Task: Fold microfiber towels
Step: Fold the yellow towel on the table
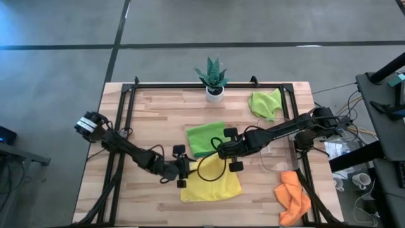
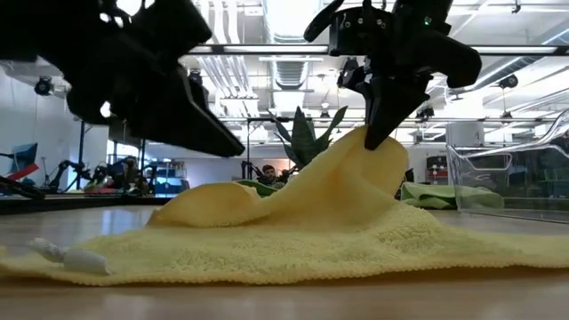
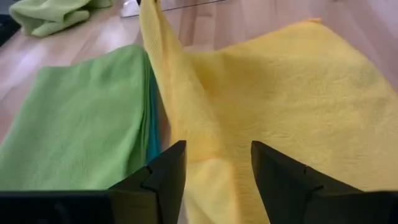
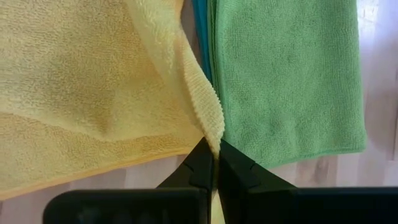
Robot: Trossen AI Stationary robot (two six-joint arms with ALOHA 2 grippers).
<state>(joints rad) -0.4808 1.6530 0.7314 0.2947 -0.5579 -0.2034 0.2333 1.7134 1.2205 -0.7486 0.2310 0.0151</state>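
1. Right gripper (image 4: 213,163): jaws closed on a raised corner of the yellow towel (image 1: 212,180), which is held above the table (image 1: 158,126).
2. Left gripper (image 3: 217,168): jaws parted, nothing held. The yellow towel lies directly ahead of and below its fingers.
3. Key relation: the pinched corner is lifted at the towel's edge beside the green towel. The rest is spread flat beneath and toward the left gripper, which is judged nearer the free edge.
4. Yellow towel: soft looped pile, square, draped in a ridge.
5. Green towel (image 1: 206,136): folded flat just beside the right gripper, blue towel (image 4: 200,25) edge showing under it.
6. Second green towel (image 1: 266,103) and orange towel (image 1: 293,196): crumpled, well apart.
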